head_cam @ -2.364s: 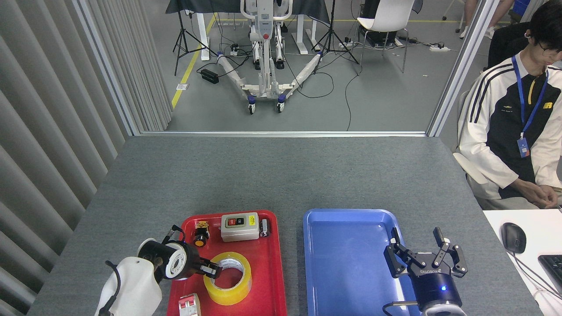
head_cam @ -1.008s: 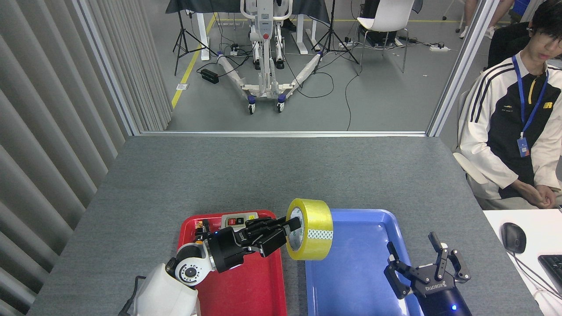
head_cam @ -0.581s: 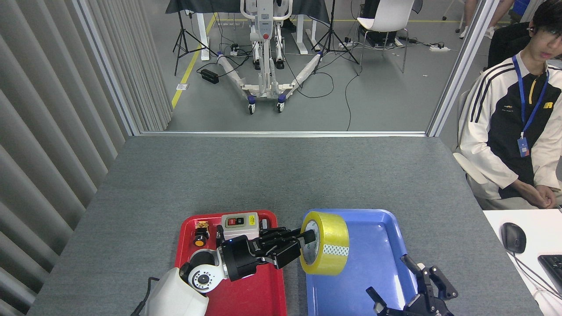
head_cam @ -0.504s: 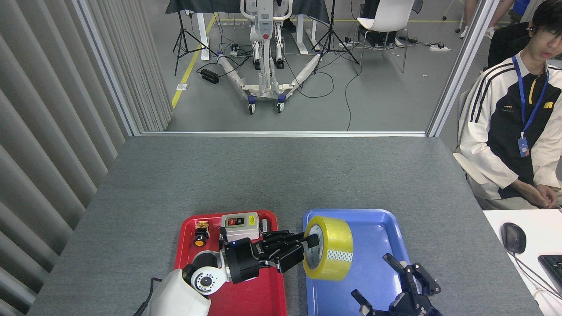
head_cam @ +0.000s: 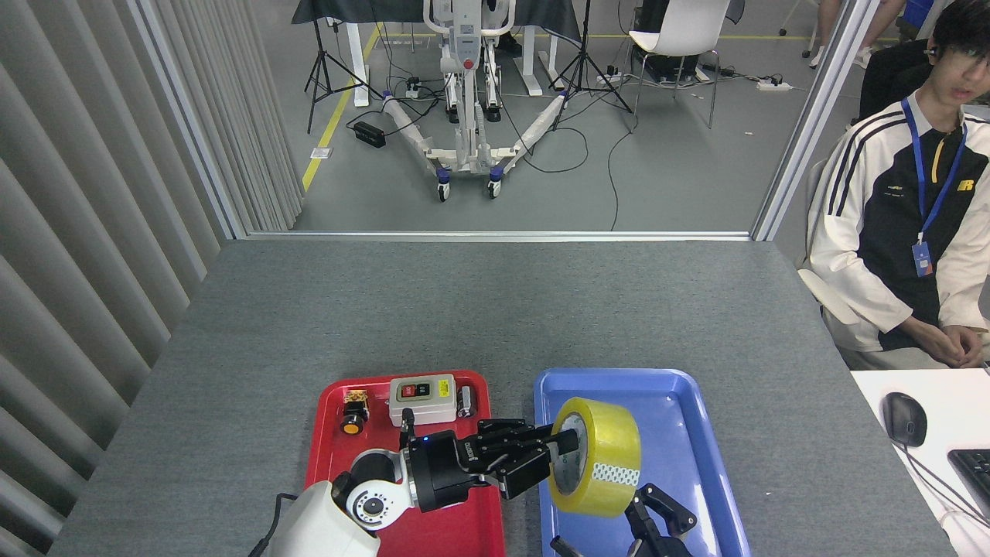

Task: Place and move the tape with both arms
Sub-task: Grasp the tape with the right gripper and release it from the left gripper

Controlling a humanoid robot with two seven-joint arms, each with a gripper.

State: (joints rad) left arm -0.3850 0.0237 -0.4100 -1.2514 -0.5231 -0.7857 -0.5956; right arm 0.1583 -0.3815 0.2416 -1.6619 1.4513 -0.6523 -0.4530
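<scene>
Sitting far on the red tray (head_cam: 329, 456), a switch box (head_cam: 422, 398); left hand (head_cam: 558, 456) grips the tape (head_cam: 602, 456) over the blue tray (head_cam: 681, 418), right hand (head_cam: 653, 526) spread open.

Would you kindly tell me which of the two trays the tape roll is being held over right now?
The blue tray, on the right; the left hand holds the tape above it. The red tray holds switch parts.

L arm enters from lower left of frame, wrist level, left gripper (head_cam: 558, 456) pointing right, jaws closed on a grasp. Right gripper (head_cam: 653, 520) at bottom edge, mostly cropped, fingers (head_cam: 671, 510) spread apart.
</scene>
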